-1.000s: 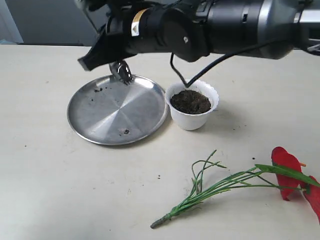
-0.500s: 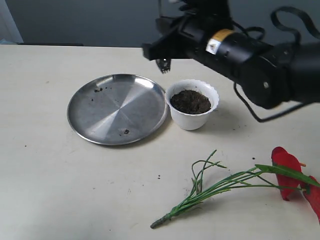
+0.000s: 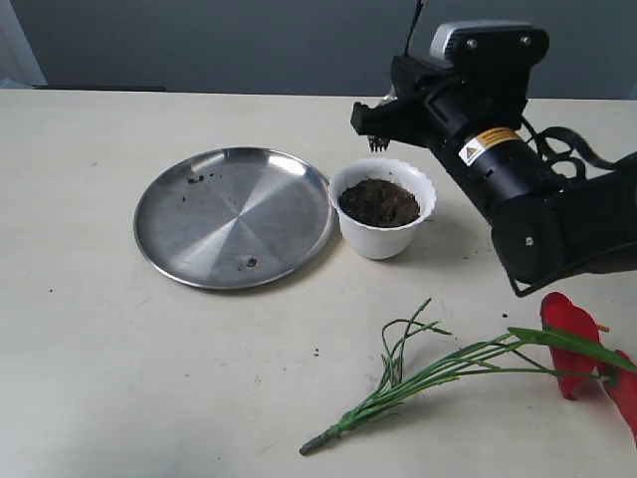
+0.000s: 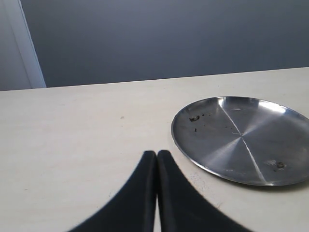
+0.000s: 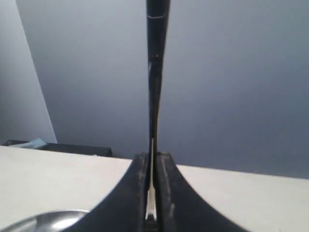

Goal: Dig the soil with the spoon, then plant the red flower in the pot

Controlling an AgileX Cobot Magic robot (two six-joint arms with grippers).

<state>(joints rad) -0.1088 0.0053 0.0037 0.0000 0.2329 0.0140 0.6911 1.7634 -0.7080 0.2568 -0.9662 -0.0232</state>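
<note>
Spoon (image 5: 155,72): pinched between the two fingers of the right gripper (image 3: 376,121), which are pressed in tight on its thin handle. In the right wrist view the handle runs straight out past the fingertips against the grey wall. In the exterior view a thin dark line rises above the gripper, and a small end hangs just below it. Whether that lower end is the spoon's bowl is too small to tell.

Right gripper relative to the pot (image 3: 383,237): above and just behind the far rim, not touching it. The low hanging end sits close over the far edge of the rim, apart from the soil (image 3: 378,202).

Soil: dark, crumbly, filling the pot to near its scalloped rim.

Steel plate (image 3: 234,214): just beside the pot on the side away from the right arm, edges nearly touching. A few dark crumbs lie on it.

Red flower (image 3: 569,344): lies flat on the table (image 3: 90,349), in front of the pot and well apart from it. The red blooms point to the right arm's side. The green stems fan back across the front of the pot, and the cut end is nearest the camera. Nothing grips it.

Left gripper (image 4: 156,154): fingers pressed together, nothing between them, well above the table. It is on the far side of the plate from the pot.
</note>
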